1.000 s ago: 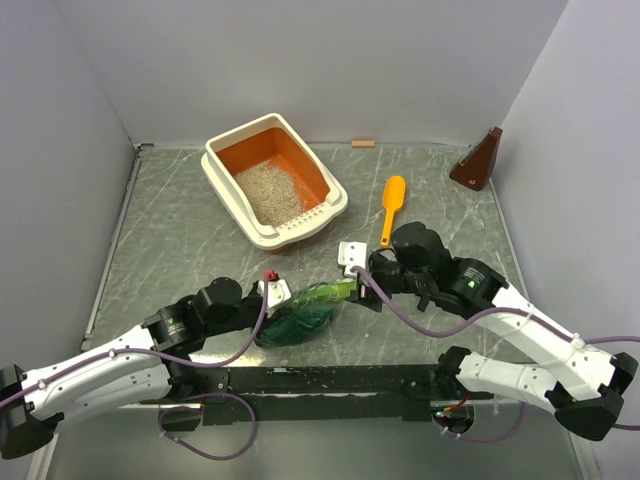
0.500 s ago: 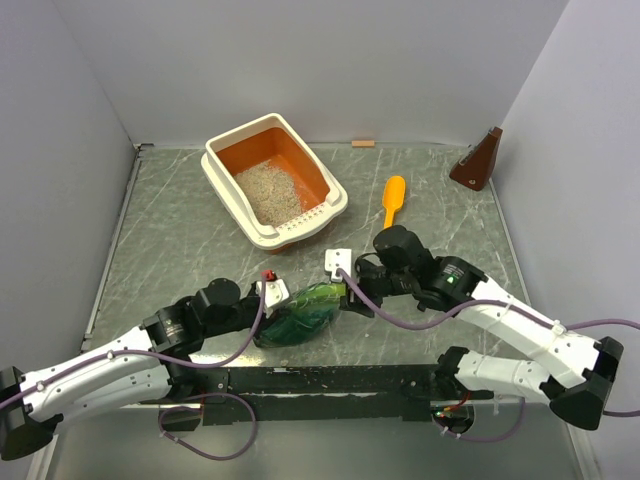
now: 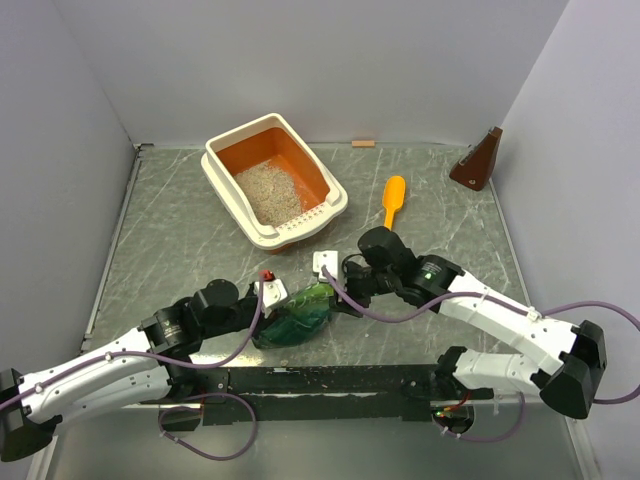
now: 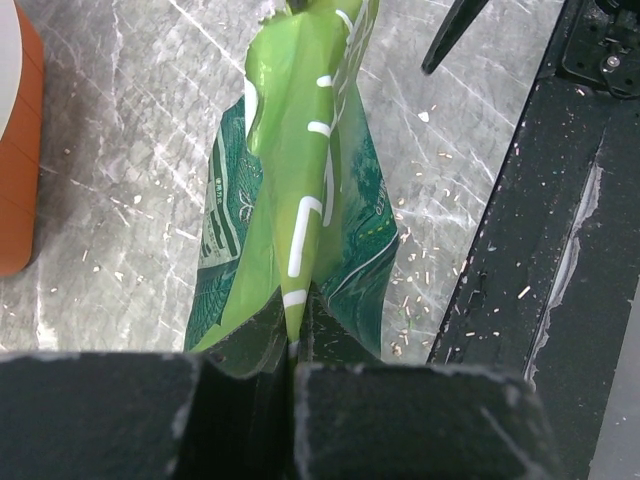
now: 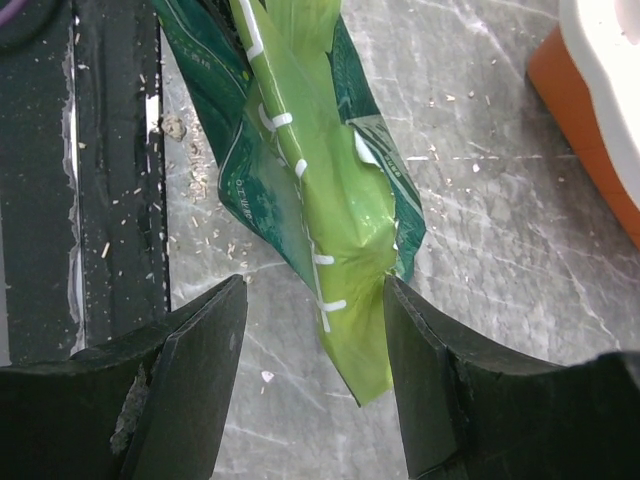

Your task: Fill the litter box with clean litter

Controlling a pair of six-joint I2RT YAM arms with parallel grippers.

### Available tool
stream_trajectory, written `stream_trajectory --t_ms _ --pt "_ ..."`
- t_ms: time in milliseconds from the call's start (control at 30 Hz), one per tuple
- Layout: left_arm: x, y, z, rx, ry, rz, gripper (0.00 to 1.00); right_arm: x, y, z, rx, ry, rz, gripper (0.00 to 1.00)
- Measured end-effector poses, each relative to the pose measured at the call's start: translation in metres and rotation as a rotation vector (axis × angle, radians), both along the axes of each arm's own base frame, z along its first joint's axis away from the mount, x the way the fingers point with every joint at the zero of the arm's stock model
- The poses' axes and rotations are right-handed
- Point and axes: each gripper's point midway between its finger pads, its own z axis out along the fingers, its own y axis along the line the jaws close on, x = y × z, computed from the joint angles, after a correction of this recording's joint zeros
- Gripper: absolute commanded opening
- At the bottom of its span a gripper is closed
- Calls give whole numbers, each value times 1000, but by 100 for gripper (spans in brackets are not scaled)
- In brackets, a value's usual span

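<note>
Bag (image 4: 300, 200) pinched in left claw (image 4: 297, 355), right claw (image 5: 315, 300) apart, litter heap (image 3: 268, 192) seen overhead only

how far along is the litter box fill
Done: some litter lies in the litter box, orange bare at its far end. In hand: the left gripper is shut on the green bag, the right gripper open around its other end. Left: probably lifting the bag and pouring more in.
</note>
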Motion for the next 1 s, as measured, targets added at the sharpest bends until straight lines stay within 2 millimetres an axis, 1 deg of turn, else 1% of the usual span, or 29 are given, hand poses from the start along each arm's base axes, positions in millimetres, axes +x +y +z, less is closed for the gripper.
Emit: stream_trajectory --t_ms 200,300,333,367,400,433,467,500,567,633,700,800,1000 --pt "1 2 0 -2 -4 10 1 3 4 -9 -12 11 2 60" --pt "2 3 0 -1 -6 16 1 4 5 -12 -21 13 1 54" --pt "2 3 0 1 -7 19 2 5 5 -14 -27 17 2 50" --pt "2 4 0 1 -9 23 6 5 6 -16 -31 20 3 42" --pt "2 5 0 2 -10 24 12 6 6 -18 -37 23 4 33" --pt "2 5 0 4 -10 24 18 6 7 -21 -45 29 5 18" --pt "2 6 0 5 -13 22 23 7 8 -24 -54 34 7 6" --pt "1 6 2 -1 -17 19 29 7 8 -28 -65 42 7 0" --pt "0 7 7 -14 -33 11 39 5 7 -38 -92 76 5 0" --pt "-3 5 14 -34 -51 -14 46 5 7 -41 -99 87 8 0" --pt "-7 1 20 -51 -59 -52 52 4 8 -41 -100 91 10 0" --pt "-13 -7 28 -56 -57 -114 53 4 7 -40 -104 95 10 0" --pt "-16 -23 21 -4 -20 -194 52 -2 -1 -44 -138 116 13 0"
